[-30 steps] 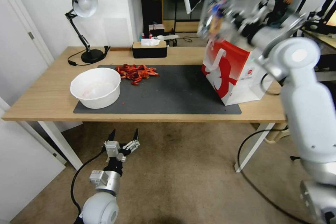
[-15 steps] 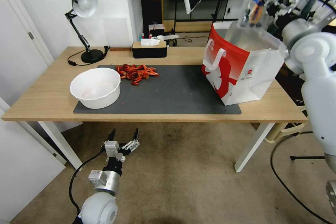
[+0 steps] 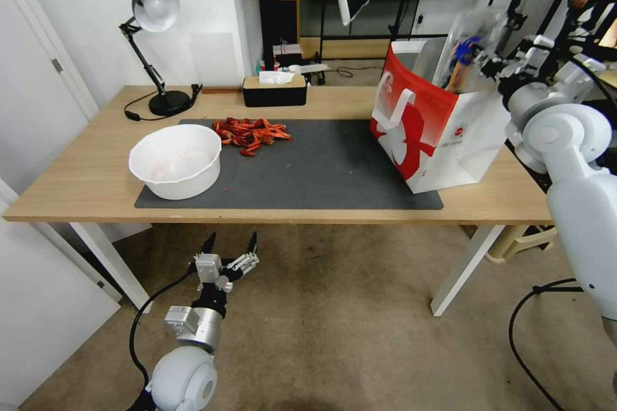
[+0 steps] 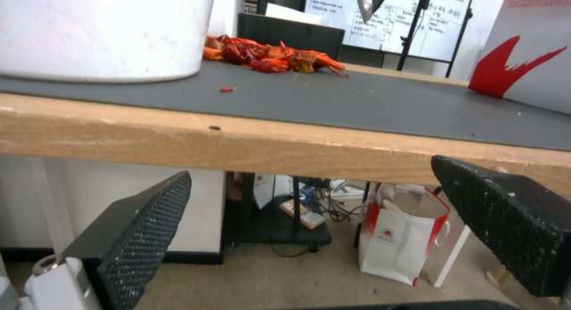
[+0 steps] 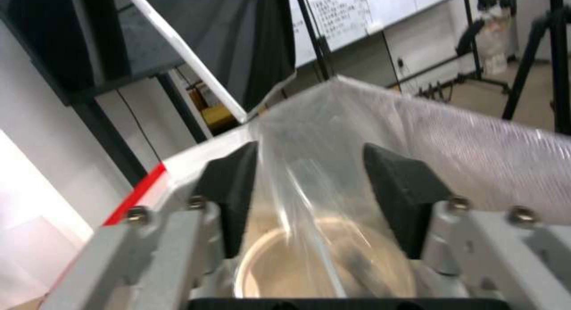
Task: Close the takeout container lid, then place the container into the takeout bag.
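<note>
Container: the takeout container (image 3: 464,50), lid shut, sat partly inside the takeout bag (image 3: 437,135) mouth.
Right gripper (image 5: 309,198): fingers opening to release the clear shell.
Left gripper (image 3: 230,250): fingers spread, idle below the worktop (image 3: 83,186) edge.
Handling: thin, slick plastic likely flexes; hold across the ribbed sides, lightly.

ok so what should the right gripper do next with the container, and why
Probably finish letting go of it: the right gripper is already releasing the takeout container tilted at the mouth of the takeout bag, only partly inside.
</note>
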